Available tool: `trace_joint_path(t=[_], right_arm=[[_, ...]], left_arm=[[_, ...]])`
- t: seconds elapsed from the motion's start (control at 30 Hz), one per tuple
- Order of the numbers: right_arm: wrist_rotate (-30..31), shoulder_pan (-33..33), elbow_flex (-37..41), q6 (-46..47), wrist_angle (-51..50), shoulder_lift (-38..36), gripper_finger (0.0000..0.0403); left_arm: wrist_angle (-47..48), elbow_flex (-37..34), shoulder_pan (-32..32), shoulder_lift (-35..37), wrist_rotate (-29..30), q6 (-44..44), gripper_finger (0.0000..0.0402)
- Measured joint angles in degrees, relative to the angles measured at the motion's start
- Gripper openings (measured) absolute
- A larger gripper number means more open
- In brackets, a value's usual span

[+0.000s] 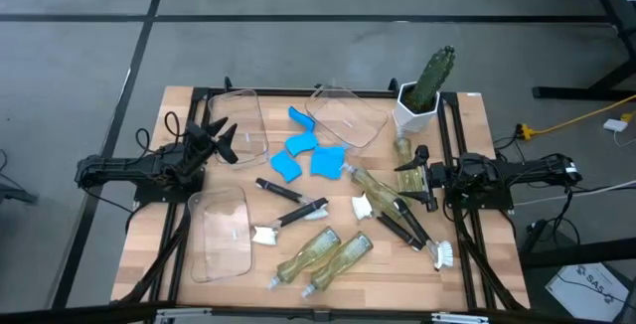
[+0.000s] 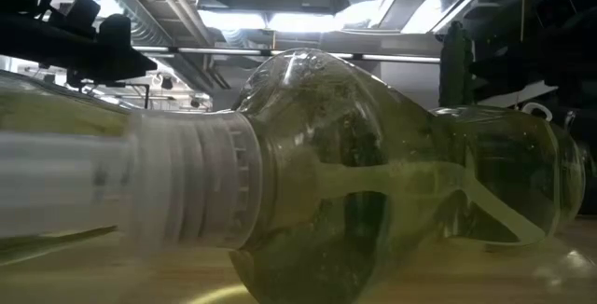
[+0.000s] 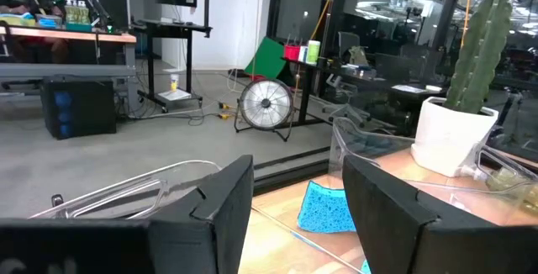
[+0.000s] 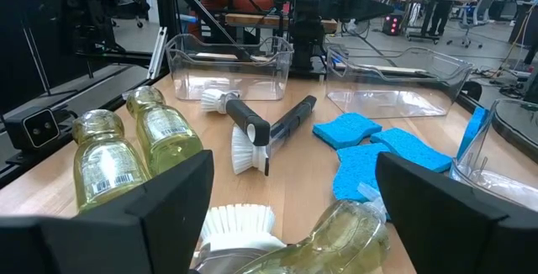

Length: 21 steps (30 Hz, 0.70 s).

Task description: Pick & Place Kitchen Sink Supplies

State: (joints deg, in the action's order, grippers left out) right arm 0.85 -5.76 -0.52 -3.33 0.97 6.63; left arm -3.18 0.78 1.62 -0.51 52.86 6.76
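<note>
From above, sponges point(image 1: 303, 155), bottles point(image 1: 323, 254) and brushes point(image 1: 293, 215) lie loose mid-table between three bins point(image 1: 221, 233), apparently unsorted. The left gripper point(image 1: 227, 141) hovers at the left edge, jaws part open and empty; the right gripper point(image 1: 417, 177) is spread wide over a bottle near the cactus point(image 1: 429, 81), holding nothing. The low view is filled by a fallen bottle. The wrist views show both pairs of fingers point(image 4: 176, 198) bare.
</note>
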Motion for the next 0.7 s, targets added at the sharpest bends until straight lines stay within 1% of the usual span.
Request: trace_joint_path(t=[0.53, 0.7], right_arm=[[0.01, 0.00, -0.02, 0.11, 0.00, 0.00, 0.0327], [0.01, 0.00, 0.00, -1.08, 0.00, -0.02, 0.0327]], left_arm=[[0.00, 0.00, -0.01, 0.00, -0.02, 0.00, 0.0180], [-0.02, -0.01, -0.01, 0.00, -0.01, 0.00, 0.0180]])
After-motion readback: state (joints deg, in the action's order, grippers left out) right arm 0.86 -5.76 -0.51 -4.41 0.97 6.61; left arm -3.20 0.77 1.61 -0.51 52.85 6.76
